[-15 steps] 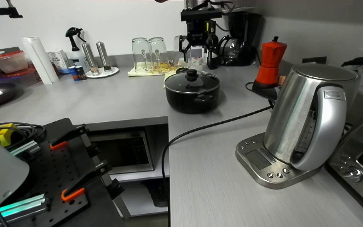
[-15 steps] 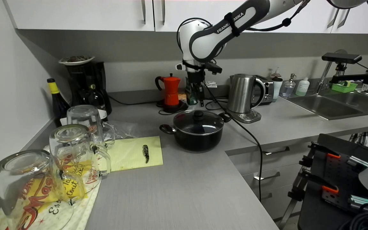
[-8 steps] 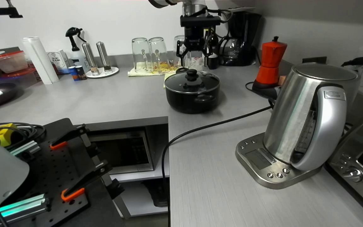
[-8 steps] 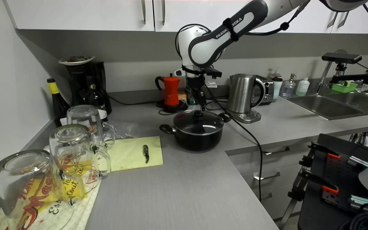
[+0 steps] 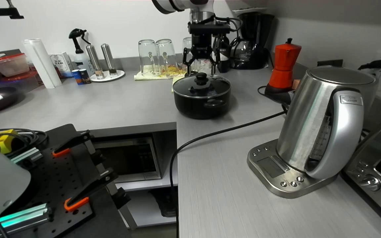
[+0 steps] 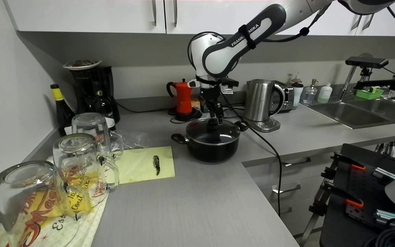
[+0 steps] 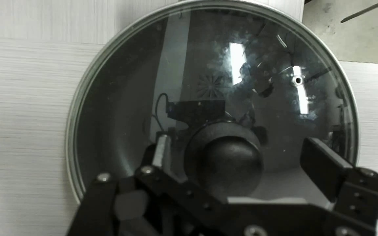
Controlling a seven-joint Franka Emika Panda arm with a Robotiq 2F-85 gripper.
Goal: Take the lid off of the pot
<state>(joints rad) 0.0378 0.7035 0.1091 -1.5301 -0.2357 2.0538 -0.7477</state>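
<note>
1. As the knob (image 7: 231,162) looks nearer the left finger (image 7: 161,150) in the wrist view, my closing could drag the lid (image 7: 123,85) sideways; a shallow pinch may slip.
2. Spread wide, my gripper (image 5: 201,71) holds nothing; contact is unclear.
3. The lid covers the pot (image 5: 190,107), left of the kettle (image 5: 299,122) in an exterior view.

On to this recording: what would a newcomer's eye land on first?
Probably the steel kettle, large at the right of an exterior view, with the red moka pot beyond it. Next comes the glass lid, filling much of the wrist view, its black knob showing between the fingers of the open gripper. The lid sits on the black pot in both exterior views.
</note>
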